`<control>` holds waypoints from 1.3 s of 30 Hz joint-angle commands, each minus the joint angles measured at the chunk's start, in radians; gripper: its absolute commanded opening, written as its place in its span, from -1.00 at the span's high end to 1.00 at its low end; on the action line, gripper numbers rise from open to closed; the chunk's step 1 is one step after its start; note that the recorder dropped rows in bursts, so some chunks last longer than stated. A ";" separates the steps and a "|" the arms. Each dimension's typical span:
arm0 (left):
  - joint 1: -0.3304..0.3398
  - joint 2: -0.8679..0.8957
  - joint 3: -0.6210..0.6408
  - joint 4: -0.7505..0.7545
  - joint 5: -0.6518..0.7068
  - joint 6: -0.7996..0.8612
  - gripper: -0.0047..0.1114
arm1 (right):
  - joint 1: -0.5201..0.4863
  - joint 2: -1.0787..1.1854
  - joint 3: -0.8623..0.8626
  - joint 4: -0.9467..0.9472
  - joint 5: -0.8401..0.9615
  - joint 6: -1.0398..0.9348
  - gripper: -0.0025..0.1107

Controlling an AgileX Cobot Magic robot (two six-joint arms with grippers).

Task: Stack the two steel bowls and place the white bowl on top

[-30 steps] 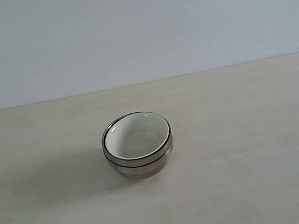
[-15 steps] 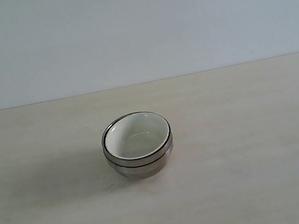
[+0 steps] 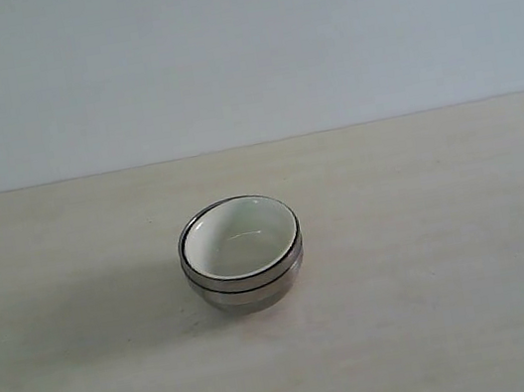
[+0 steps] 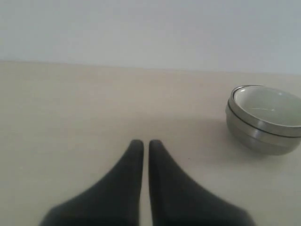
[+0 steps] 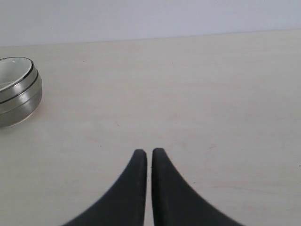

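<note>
stack: steel bowls (image 3: 244, 281) nested, white bowl (image 3: 241, 236) inside on top, mid table (image 3: 456, 274)
left gripper (image 4: 142, 143): narrow, empty, left of stack, apart
right gripper (image 5: 149, 152): narrow, empty, right of stack, apart
step: looks complete
next: no grasp needed; avoid bumping stack

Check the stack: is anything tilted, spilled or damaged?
Nothing stands out. The white bowl sits nested in the two steel bowls on the table, rims roughly level. The left gripper and right gripper are shut, clear of the stack.
</note>
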 commanded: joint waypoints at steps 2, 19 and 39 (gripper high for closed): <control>0.002 -0.003 0.003 0.004 0.012 0.013 0.85 | -0.007 0.002 0.000 -0.006 -0.009 -0.001 0.96; 0.034 -0.003 0.003 0.002 0.014 0.013 0.85 | -0.007 0.002 0.000 -0.006 -0.009 -0.001 0.96; 0.032 -0.003 0.003 0.004 0.014 0.013 0.85 | -0.007 0.002 0.000 -0.006 -0.009 -0.001 0.96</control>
